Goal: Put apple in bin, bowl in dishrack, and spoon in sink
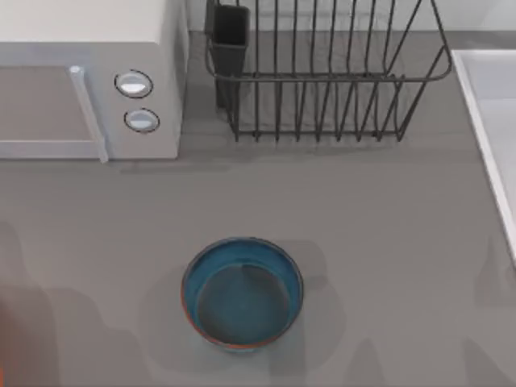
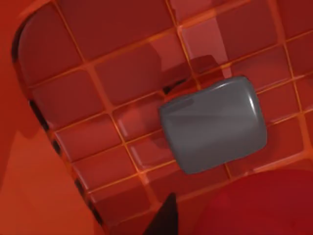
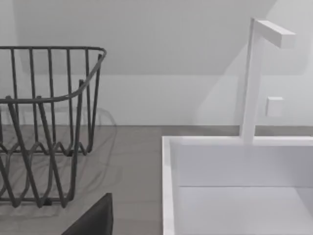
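Note:
The blue-teal bowl [image 1: 242,292] with its thin orange edge stands upright and empty on the grey counter, front centre. The dark wire dishrack [image 1: 322,72] is at the back, also seen as dishrack [image 3: 44,127]. The white sink [image 1: 492,105] lies at the right edge, with the sink's rim [image 3: 168,186] near my right gripper [image 3: 93,223]. My left gripper [image 2: 164,220] hangs inside the orange-red bin [image 2: 73,88], over its grid floor. The red apple [image 2: 254,205] bulges right beside it; I cannot tell if it is held. The spoon is out of view.
A white box with two round knobs [image 1: 133,85] fills the back left. A grey rounded block [image 2: 212,125] lies on the bin floor. A white tap [image 3: 252,78] rises behind the sink. A sliver of the bin [image 1: 2,347] shows at the front left.

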You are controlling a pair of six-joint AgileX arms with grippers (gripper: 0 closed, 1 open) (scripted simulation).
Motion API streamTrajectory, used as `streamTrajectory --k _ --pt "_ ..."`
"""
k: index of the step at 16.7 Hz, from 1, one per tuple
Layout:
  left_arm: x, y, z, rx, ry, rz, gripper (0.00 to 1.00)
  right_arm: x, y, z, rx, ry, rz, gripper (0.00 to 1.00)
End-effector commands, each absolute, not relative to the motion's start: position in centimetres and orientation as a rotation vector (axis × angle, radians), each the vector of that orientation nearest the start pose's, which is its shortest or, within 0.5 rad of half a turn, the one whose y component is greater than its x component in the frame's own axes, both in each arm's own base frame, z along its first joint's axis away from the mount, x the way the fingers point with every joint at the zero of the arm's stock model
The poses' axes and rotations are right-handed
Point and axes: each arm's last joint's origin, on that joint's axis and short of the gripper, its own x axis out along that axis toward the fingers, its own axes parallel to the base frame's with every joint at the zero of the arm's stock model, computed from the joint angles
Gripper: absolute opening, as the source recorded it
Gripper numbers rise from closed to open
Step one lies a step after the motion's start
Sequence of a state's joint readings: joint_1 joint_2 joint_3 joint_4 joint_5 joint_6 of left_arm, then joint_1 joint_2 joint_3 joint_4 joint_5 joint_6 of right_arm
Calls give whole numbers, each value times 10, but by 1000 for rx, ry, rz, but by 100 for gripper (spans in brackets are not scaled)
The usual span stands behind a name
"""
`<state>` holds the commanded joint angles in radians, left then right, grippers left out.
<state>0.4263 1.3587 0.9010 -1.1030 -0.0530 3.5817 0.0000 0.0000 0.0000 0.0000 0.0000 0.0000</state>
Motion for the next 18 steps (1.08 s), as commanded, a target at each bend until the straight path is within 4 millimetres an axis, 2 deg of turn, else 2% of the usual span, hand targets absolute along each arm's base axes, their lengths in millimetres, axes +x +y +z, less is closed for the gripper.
streamTrajectory --k 8,16,18 --pt "197 92 205 -2172 -39 2201 98 106 -1 160 0 0 0 100" --pt "197 92 205 -2172 -39 2201 100 106 -1 160 0 0 0 100" --pt "197 92 211 -2186 -32 2187 100 106 -1 160 0 0 0 100"
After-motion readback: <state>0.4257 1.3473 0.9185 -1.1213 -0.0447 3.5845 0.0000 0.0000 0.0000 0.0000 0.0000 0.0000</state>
